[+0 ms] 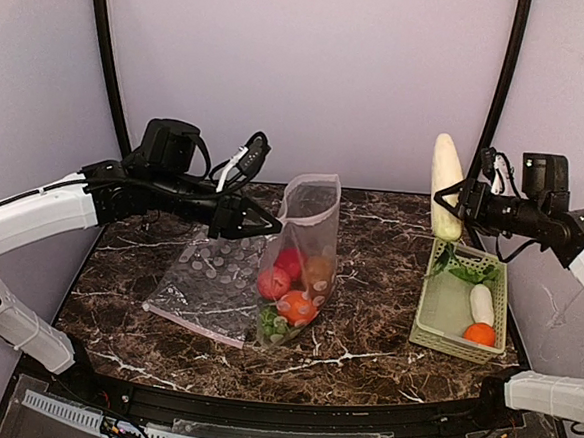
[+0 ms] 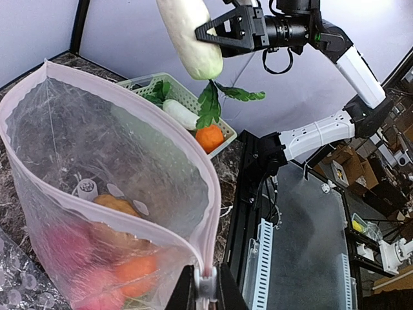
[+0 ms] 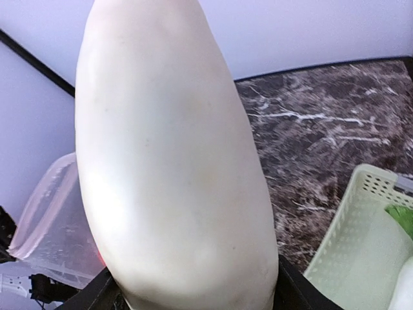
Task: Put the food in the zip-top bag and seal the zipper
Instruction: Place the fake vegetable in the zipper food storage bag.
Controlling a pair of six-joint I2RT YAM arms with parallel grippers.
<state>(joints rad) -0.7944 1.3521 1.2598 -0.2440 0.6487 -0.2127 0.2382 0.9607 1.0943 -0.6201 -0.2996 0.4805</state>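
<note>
The zip-top bag stands upright mid-table, mouth open, with red apples, an orange one and greens inside. My left gripper is shut on the bag's mouth corner, pinching the pinkish zipper at its end. Over the basket, my right gripper is shut on a large white radish, held upright in the air with its green leaves hanging below. The radish fills the right wrist view.
A pale green slotted basket at the right holds a smaller white radish, an orange piece and leafy greens. A second dotted bag lies flat left of the upright one.
</note>
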